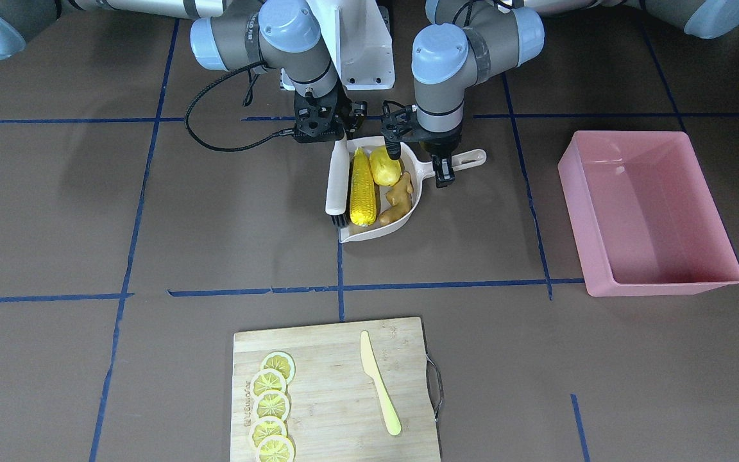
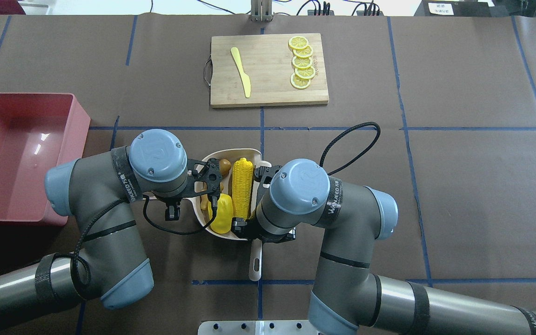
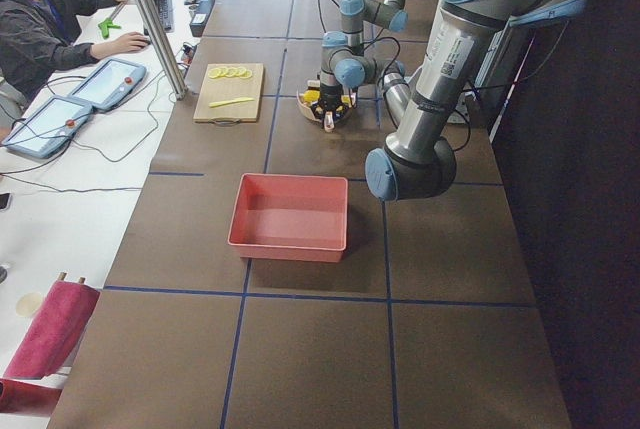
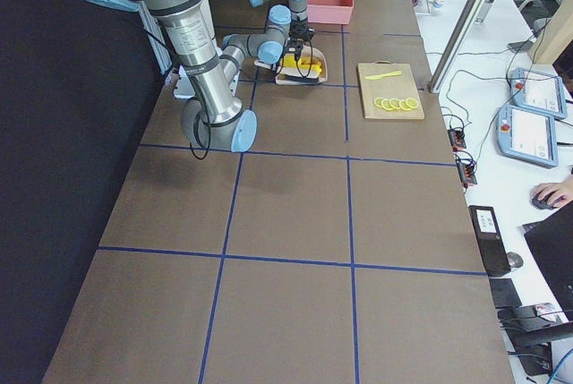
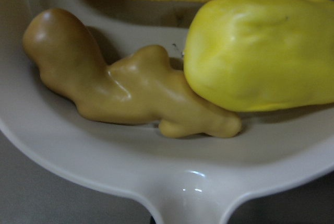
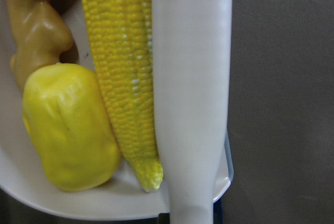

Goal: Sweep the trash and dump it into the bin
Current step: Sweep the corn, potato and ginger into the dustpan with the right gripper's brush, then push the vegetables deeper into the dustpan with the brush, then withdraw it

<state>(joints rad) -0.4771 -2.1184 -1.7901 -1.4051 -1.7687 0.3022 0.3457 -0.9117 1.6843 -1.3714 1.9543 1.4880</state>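
Observation:
The beige dustpan lies near the robot's base and holds all the trash: the corn cob, the yellow potato-like lump and the tan ginger root. My left gripper is shut on the dustpan's handle. The left wrist view looks into the pan at the ginger and the lump. My right gripper is shut on the white brush, which lies along the corn at the pan's side. The pink bin stands empty on my left, apart from the pan.
A bamboo cutting board with several lemon slices and a pale yellow knife lies across the table from the robot. Blue tape lines mark the brown table. An operator sits at a desk in the exterior left view.

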